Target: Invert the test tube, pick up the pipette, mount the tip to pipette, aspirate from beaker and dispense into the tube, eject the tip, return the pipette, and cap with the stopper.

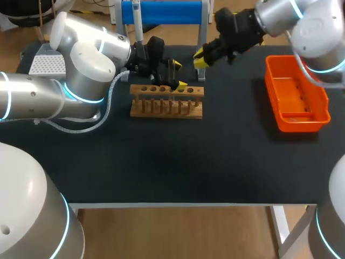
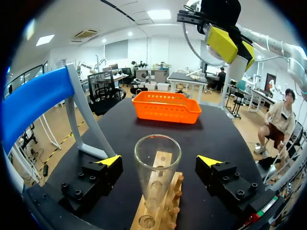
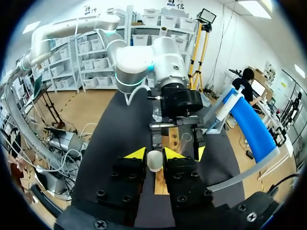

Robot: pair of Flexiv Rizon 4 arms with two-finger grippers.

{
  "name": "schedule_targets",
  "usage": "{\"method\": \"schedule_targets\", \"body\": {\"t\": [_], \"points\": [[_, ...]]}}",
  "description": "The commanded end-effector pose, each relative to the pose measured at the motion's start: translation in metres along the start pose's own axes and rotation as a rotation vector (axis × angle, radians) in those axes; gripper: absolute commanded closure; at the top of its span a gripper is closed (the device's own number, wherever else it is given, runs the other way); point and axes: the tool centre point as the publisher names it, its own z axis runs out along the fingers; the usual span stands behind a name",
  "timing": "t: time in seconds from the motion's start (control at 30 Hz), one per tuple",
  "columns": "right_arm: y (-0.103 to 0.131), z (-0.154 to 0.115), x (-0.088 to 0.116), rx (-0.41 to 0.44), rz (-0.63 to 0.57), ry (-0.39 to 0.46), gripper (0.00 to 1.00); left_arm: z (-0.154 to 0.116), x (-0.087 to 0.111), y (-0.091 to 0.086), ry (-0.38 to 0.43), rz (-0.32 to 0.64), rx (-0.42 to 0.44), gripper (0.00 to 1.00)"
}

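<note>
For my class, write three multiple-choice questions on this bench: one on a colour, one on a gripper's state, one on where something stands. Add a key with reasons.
1. The basket is: A blue; B green; C orange.
2. The right gripper is: A open and empty; B shut on the white stopper; C open against the basket.
3. The test tube stands: A in the basket; B in the wooden rack; C in the right gripper.
Key: 1 C, its walls are orange. 2 B, both fingers press the stopper from two sides. 3 B, it stands upright in the rack.
</note>
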Motion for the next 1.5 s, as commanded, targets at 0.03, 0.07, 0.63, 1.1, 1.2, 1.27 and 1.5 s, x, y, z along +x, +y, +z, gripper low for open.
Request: {"method": "schedule_targets", "body": {"t": [0.03,0.07,0.63,1.1,1.2,1.27,1.5], "points": [[0.007,0.017,-0.020,0.026,0.005,0.046,1.00,0.000,-0.001,0.000,0.003,0.000,-0.001,0.00],[0.008,0.018,-0.022,0.028,0.004,0.047,1.00,0.000,-0.001,0.000,0.003,0.000,-0.001,0.00],[0.017,0.036,-0.046,0.033,0.010,0.032,1.00,0.000,-0.001,0.000,0.003,0.000,-0.001,0.00],[0.015,0.045,-0.054,0.049,0.014,0.030,1.00,0.000,-0.001,0.000,0.003,0.000,-0.001,0.00],[0.014,0.048,-0.055,0.053,0.014,0.030,1.00,0.000,-0.001,0.000,0.003,0.000,-0.001,0.00],[0.013,0.050,-0.056,0.057,0.016,0.031,1.00,0.000,-0.001,0.000,0.003,0.000,-0.001,0.00],[0.012,0.055,-0.057,0.064,0.020,0.033,1.00,0.000,-0.001,0.000,0.003,0.000,-0.001,0.00]]}}
